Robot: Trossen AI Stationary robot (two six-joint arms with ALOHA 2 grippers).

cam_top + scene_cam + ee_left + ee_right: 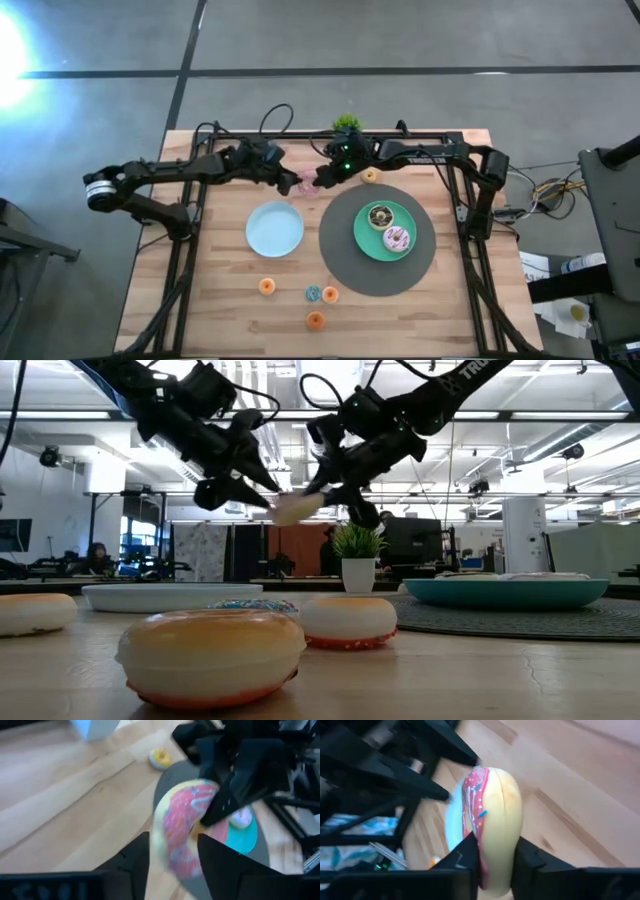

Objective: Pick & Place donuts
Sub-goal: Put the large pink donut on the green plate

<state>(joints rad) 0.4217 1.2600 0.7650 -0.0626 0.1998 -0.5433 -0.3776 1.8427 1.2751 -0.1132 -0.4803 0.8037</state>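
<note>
A pink-iced donut [308,183] hangs in the air over the table's far middle, between my two grippers. My right gripper [497,855] comes from the right and is shut on it. My left gripper [174,855] comes from the left and stands open, one finger on either side of the donut's [182,827] other end. A chocolate donut [380,215] and a pale sprinkled donut [397,239] lie on the teal plate [365,240]. A yellow mini donut [369,176] lies at the far edge of the grey mat [340,265]. My right gripper pinches the donut across its two faces [495,837], one finger on the pink iced face and one on the pale underside. The fingers slant downward from the table's right. The donut stands on edge, lifted clear of the table. My left gripper: whether its fingers [137,857] touch the donut, I cannot tell.
A light-blue plate [274,228] stands left of the grey mat. Several mini donuts [313,293] lie on the wood near the front edge. A small green plant [347,123] stands at the far edge, just behind the grippers.
</note>
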